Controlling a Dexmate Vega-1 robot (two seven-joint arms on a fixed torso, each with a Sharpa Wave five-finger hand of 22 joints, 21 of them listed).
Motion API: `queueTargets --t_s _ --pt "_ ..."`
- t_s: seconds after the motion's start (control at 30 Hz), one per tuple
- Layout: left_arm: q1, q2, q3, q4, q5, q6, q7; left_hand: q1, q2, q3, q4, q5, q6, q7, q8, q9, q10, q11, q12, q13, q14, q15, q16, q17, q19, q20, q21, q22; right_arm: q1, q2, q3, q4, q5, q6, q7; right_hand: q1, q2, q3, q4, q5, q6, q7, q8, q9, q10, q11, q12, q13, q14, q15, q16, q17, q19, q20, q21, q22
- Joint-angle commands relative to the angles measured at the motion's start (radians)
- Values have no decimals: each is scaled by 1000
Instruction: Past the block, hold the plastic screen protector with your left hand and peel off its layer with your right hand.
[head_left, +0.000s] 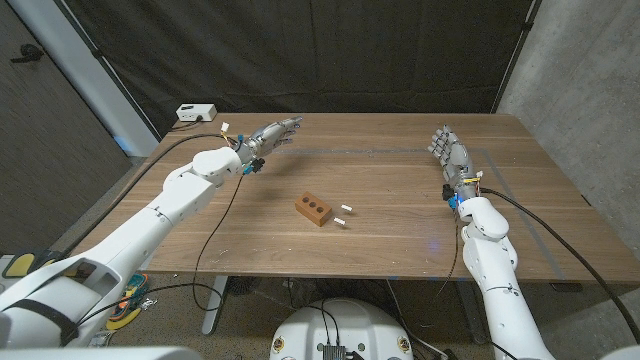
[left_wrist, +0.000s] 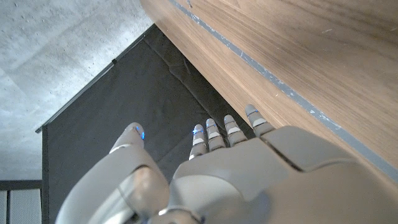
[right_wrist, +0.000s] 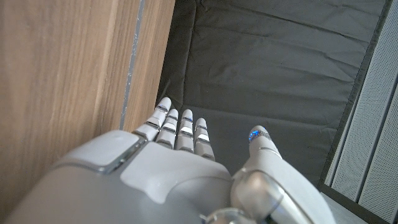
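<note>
Head view: the plastic screen protector cannot be made out on the worktop (head_left: 400, 230); if it lies past the block (head_left: 313, 209), as the task says, its clear film is lost against the wood grain, and no outline can be fixed with confidence. Such a sheet is judged to be very light, thin and flexible, smooth enough to slide under a pressing touch, and easily creased. It would best be pinned near one edge with flat fingertips, while the layer is pinched at a free corner or tab and drawn back low across the sheet. The block, brown with a row of holes in its top face, is seen near the middle of the worktop, and two small white pieces (head_left: 347, 208) lie just beside it on the robot's right. The left robot hand (head_left: 272, 133) is shown well beyond the block a little left of the middle, released, fingers extended and nothing held. The right robot hand (head_left: 447, 148) is shown well apart at the far right, likewise released and empty. Both wrist views supply what the head view leaves coarse: in each, the fingers (left_wrist: 214, 134) are seen straight and close together with the thumb set apart, reaching past a grey tape line (left_wrist: 280, 87) on the wood toward a black curtain (left_wrist: 124, 106). Neither wrist view takes in the block or the white pieces, so placement is read from the head view.
</note>
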Motion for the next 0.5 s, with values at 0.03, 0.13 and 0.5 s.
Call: queueTargets --t_s 0.03,0.13,0.5 --pt "-44 59 39 -63 62 29 -84 19 -4 3 -13 0 19 0 11 2 11 -1 2 5 1 5 -3 1 2 12 0 5 -46 42 12 -60 -29 12 -11 11 1 2 -6 -3 8 -2 6 3 10 5 11 2 5 -2 4 1 2 7 -6 3" --pt "-55 72 49 -79 84 35 -100 32 -10 4 -23 1 34 -2 14 3 14 0 0 5 6 4 -2 1 4 14 0 4 -59 52 12 -77 -36 15 -15 12 1 2 -7 -3 9 -3 6 3 11 5 11 2 5 -2 4 1 3 8 -7 3" --pt "-103 115 92 -153 172 61 -166 91 -25 11 -63 9 84 7 23 4 41 -2 1 5 21 3 -2 0 22 21 2 2 -93 75 13 -116 -53 37 -11 13 1 1 -9 -4 12 -4 6 3 16 5 12 2 9 -1 4 2 5 8 -8 4"
